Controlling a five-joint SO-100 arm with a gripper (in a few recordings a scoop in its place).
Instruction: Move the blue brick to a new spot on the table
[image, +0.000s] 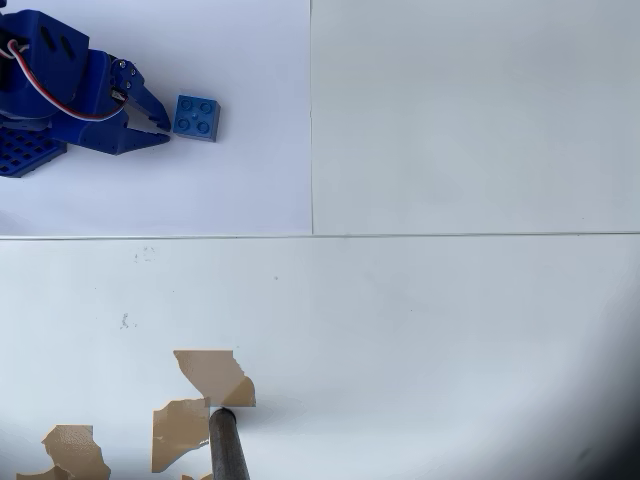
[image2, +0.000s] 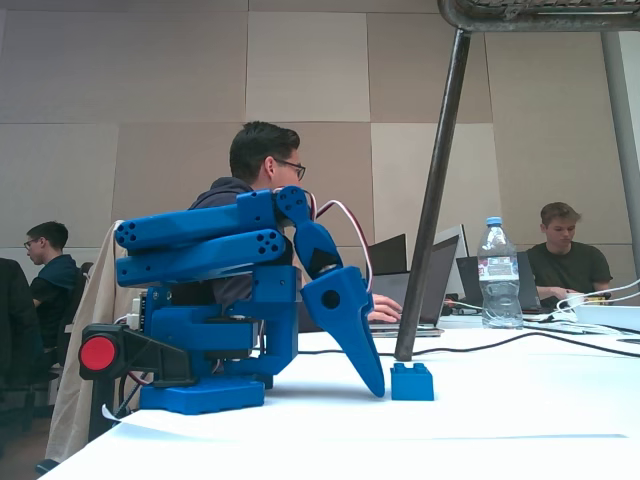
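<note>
At the upper left of the overhead view, the gripper (image: 160, 126) is reaching toward the blue brick (image: 196, 117), its two fingertips lying just beside the brick's left edge with a small gap between them, so the jaws are standing slightly parted and holding nothing. The brick is sitting flat on the table (image: 450, 320), studs up, just right of the fingertips and not between them. From the side, in the fixed view, the gripper (image2: 372, 385) is pointing steeply down with its tip touching or nearly touching the tabletop, and the blue brick (image2: 411, 381) is resting just to its right.

Judging by this, the approach step is in hand and the grasp is not yet made. The next move is calling for wider jaws, since the present gap looks narrower than the brick, then a short advance to the right so the fingers straddle it before closing and lifting. Pushing forward as things stand would probably just shove the brick along.
</note>
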